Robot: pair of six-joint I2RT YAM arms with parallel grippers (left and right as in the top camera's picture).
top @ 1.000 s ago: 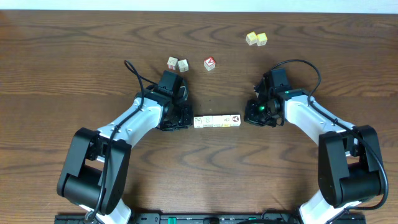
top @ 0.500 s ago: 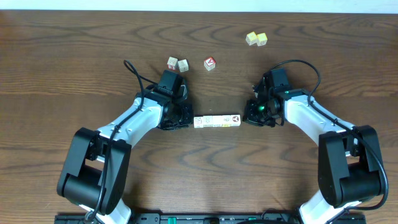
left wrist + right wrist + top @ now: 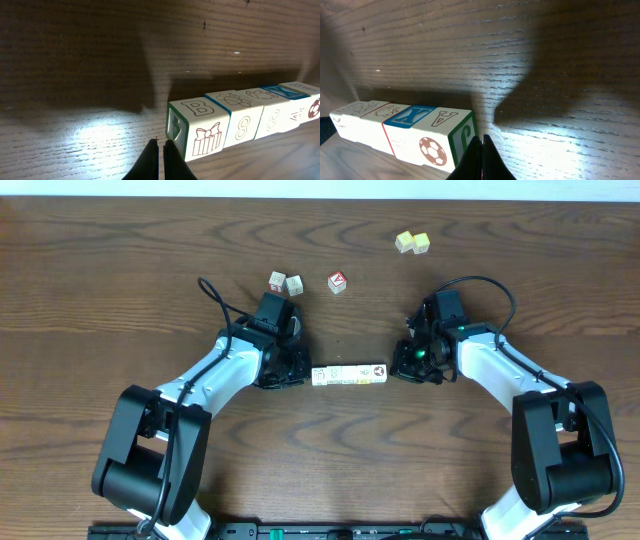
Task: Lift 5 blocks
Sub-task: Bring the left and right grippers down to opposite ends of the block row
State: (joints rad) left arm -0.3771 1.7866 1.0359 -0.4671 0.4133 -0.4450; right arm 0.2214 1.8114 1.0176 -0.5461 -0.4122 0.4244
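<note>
Several cream-white blocks (image 3: 349, 374) lie end to end in one straight row at the middle of the table. The left wrist view shows the row (image 3: 240, 120) running off to the right, printed with letters, a gift box and numbers. My left gripper (image 3: 161, 145) is shut, empty, and its tips lie against the row's green-edged left end. My right gripper (image 3: 481, 139) is also shut and empty, its tips against the green-edged right end block (image 3: 445, 137) with the football print. From overhead, the left gripper (image 3: 303, 376) and right gripper (image 3: 397, 372) flank the row. The row rests on the table.
Behind the left arm sit two loose cream cubes (image 3: 277, 281) (image 3: 294, 284) and a red-topped cube (image 3: 338, 281). Two yellow-green cubes (image 3: 412, 243) stand at the back right. Cables loop over both arms.
</note>
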